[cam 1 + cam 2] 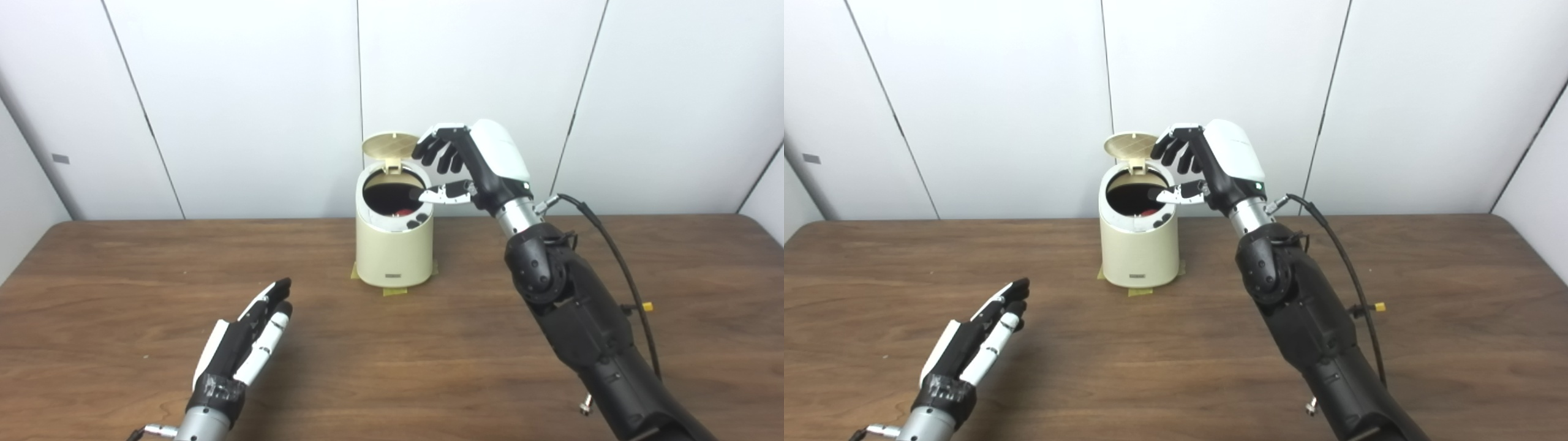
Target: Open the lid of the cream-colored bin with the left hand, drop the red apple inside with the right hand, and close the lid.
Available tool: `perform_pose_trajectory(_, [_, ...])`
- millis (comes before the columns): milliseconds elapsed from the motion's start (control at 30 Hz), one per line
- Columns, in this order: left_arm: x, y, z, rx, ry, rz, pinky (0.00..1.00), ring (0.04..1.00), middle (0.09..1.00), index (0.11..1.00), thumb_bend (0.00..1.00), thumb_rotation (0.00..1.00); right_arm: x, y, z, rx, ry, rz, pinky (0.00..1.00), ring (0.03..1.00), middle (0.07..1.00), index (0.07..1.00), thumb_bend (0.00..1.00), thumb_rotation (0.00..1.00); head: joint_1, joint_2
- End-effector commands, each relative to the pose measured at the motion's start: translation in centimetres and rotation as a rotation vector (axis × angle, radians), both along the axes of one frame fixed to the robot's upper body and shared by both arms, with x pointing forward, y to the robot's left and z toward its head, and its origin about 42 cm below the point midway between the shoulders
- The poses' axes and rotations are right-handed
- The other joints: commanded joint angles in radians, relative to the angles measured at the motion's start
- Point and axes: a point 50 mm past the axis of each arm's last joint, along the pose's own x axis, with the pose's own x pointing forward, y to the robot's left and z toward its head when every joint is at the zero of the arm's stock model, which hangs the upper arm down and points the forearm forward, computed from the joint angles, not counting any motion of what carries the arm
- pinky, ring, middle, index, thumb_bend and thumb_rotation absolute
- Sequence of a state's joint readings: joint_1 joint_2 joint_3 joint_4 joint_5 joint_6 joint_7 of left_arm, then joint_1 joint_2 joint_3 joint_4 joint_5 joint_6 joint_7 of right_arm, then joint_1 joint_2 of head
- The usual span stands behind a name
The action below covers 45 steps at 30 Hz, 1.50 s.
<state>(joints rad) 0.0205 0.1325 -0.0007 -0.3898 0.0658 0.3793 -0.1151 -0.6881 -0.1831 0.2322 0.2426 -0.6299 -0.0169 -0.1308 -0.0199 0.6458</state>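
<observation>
The cream-colored bin [393, 257] stands at the middle back of the table with its lid [390, 146] swung up and open. The red apple [403, 212] lies inside the bin, only a small red part showing in the dark opening. My right hand [468, 165] hovers over the bin's right rim, empty, fingers curled, thumb reaching over the opening. My left hand [248, 343] is low over the table at the front left, open, fingers stretched flat toward the bin, well apart from it.
The bin is held to the brown wooden table [392, 367] by yellow tape [395, 291]. White wall panels stand behind. A black cable [618, 257] runs along my right forearm.
</observation>
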Motion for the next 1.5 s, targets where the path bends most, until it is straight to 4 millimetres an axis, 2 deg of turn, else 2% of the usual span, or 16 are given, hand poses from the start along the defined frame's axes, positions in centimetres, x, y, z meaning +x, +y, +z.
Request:
perform_pose_trajectory(0, [1.1, -0.1, 1.4, -0.024, -0.078, 0.003, 0.91, 0.942, 0.943, 0.925, 0.39, 0.75, -0.3, -1.0, 2.2, 0.033, -0.045, -0.003, 0.32, 0.413, 0.499, 0.545, 0.5, 0.0, -0.001, 0.001])
perform_pose_trajectory(67, [1.5, 0.2, 1.4, -0.033, -0.081, 0.007, 0.9, 0.936, 0.937, 0.924, 0.43, 0.76, -1.1, -1.7, 2.1, 0.066, -0.006, -0.013, 0.32, 0.422, 0.499, 0.557, 0.49, 0.0, 0.0, 0.0])
perform_pose_trajectory(200, [2.3, 0.7, 1.7, -0.068, -0.081, 0.023, 0.91, 0.933, 0.935, 0.929, 0.47, 0.76, -2.7, -3.2, 1.6, 0.15, 0.091, -0.032, 0.41, 0.427, 0.49, 0.529, 0.51, 0.0, 0.001, 0.001])
perform_pose_trajectory(267, [2.7, 0.8, 2.0, -0.088, -0.084, 0.038, 0.91, 0.933, 0.936, 0.927, 0.48, 0.74, -3.7, -4.2, 1.4, 0.186, 0.151, -0.043, 0.43, 0.505, 0.483, 0.511, 0.52, 0.01, 0.001, 0.001])
perform_pose_trajectory(300, [3.0, 0.8, 2.2, -0.096, -0.09, 0.046, 0.9, 0.924, 0.931, 0.921, 0.46, 0.74, -4.3, -4.7, 1.1, 0.212, 0.186, -0.046, 0.49, 0.573, 0.581, 0.503, 0.51, 0.1, 0.001, 0.001])
perform_pose_trajectory(400, [3.8, 0.7, 2.8, -0.12, -0.118, 0.059, 0.89, 0.918, 0.927, 0.92, 0.44, 0.73, -5.7, -6.0, 0.0, 0.299, 0.235, -0.039, 0.54, 0.641, 0.679, 0.498, 0.5, 0.16, 0.012, -0.005])
perform_pose_trajectory(433, [4.2, 0.6, 3.1, -0.123, -0.13, 0.062, 0.88, 0.911, 0.924, 0.917, 0.44, 0.73, -6.3, -6.4, -0.8, 0.346, 0.245, -0.046, 0.55, 0.658, 0.704, 0.613, 0.52, 0.33, 0.014, -0.006])
perform_pose_trajectory(500, [5.1, 0.6, 3.8, -0.117, -0.155, 0.06, 0.88, 0.91, 0.929, 0.923, 0.44, 0.75, -7.6, -7.1, -2.2, 0.459, 0.282, -0.058, 0.6, 0.705, 0.767, 0.786, 0.57, 0.54, 0.015, -0.008])
perform_pose_trajectory(600, [6.8, 0.4, 5.3, -0.094, -0.193, 0.053, 0.86, 0.908, 0.931, 0.932, 0.41, 0.79, -9.4, -7.9, -4.4, 0.609, 0.343, -0.031, 0.74, 0.819, 0.881, 0.956, 0.52, 0.73, 0.011, -0.012])
perform_pose_trajectory(667, [7.8, 0.2, 6.3, -0.088, -0.205, 0.051, 0.86, 0.909, 0.928, 0.93, 0.4, 0.8, -10.3, -8.3, -5.5, 0.679, 0.366, -0.026, 0.8, 0.867, 0.92, 0.991, 0.51, 0.83, 0.01, -0.012])
perform_pose_trajectory(700, [8.3, 0.1, 6.8, -0.086, -0.21, 0.05, 0.86, 0.908, 0.925, 0.927, 0.41, 0.8, -10.8, -8.4, -6.0, 0.715, 0.375, -0.029, 0.83, 0.887, 0.931, 0.988, 0.54, 0.87, 0.011, -0.013])
perform_pose_trajectory(767, [9.4, -0.2, 7.8, -0.091, -0.229, 0.042, 0.87, 0.908, 0.922, 0.923, 0.42, 0.79, -11.7, -8.5, -6.8, 0.763, 0.384, -0.033, 0.85, 0.904, 0.941, 0.978, 0.56, 0.9, 0.012, -0.015])
perform_pose_trajectory(900, [11.8, -1.0, 9.8, -0.085, -0.275, 0.004, 0.87, 0.915, 0.923, 0.92, 0.46, 0.78, -13.4, -8.8, -8.4, 0.807, 0.387, -0.046, 0.86, 0.914, 0.939, 0.958, 0.5, 0.89, 0.013, -0.021])
perform_pose_trajectory(1033, [13.7, -2.0, 11.7, -0.053, -0.302, -0.012, 0.85, 0.902, 0.919, 0.911, 0.47, 0.78, -14.7, -8.9, -9.3, 0.855, 0.384, -0.08, 0.86, 0.906, 0.922, 0.946, 0.55, 0.92, 0.015, -0.026])
perform_pose_trajectory(1167, [15.7, -2.9, 13.5, -0.036, -0.322, -0.031, 0.84, 0.903, 0.92, 0.907, 0.46, 0.8, -16.0, -9.0, -10.7, 0.93, 0.35, -0.112, 0.84, 0.891, 0.911, 0.929, 0.55, 0.96, 0.021, -0.031])
perform_pose_trajectory(1467, [19.2, -4.4, 16.9, 0.169, -0.396, -0.113, 0.84, 0.894, 0.9, 0.904, 0.43, 0.88, -17.6, -8.4, -12.5, 0.977, 0.349, -0.121, 0.82, 0.872, 0.888, 0.92, 0.53, 1.0, 0.037, -0.038])
